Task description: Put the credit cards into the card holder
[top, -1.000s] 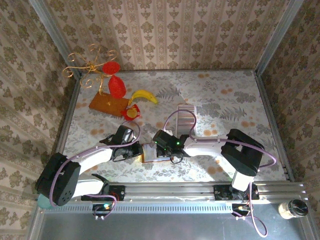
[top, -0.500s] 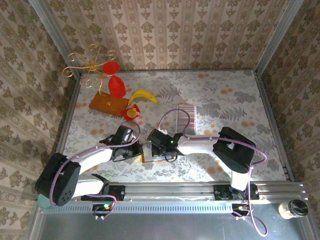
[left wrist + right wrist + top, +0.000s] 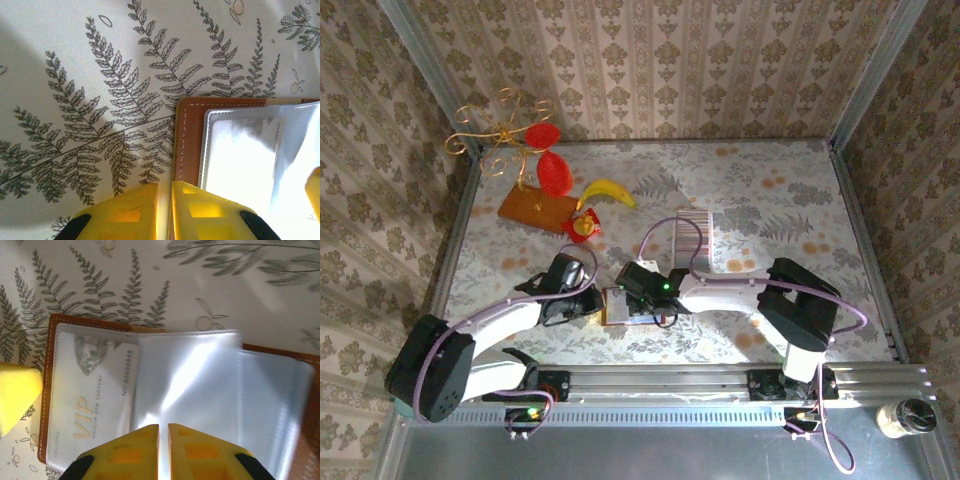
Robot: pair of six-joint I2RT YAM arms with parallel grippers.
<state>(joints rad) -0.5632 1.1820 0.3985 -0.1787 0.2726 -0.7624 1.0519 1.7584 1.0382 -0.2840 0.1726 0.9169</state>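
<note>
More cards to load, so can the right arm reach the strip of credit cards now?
Probably yes: the credit cards lie on open table just beyond the right arm, only its own cable looping over them.

end effector (image 3: 165,212): nearly closed on card holder (image 3: 189,145) edge | credit card (image 3: 240,165) in sleeve

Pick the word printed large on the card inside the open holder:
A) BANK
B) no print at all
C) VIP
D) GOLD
C: in the right wrist view, the card in the holder's clear sleeve bears large "VIP" lettering.
</note>
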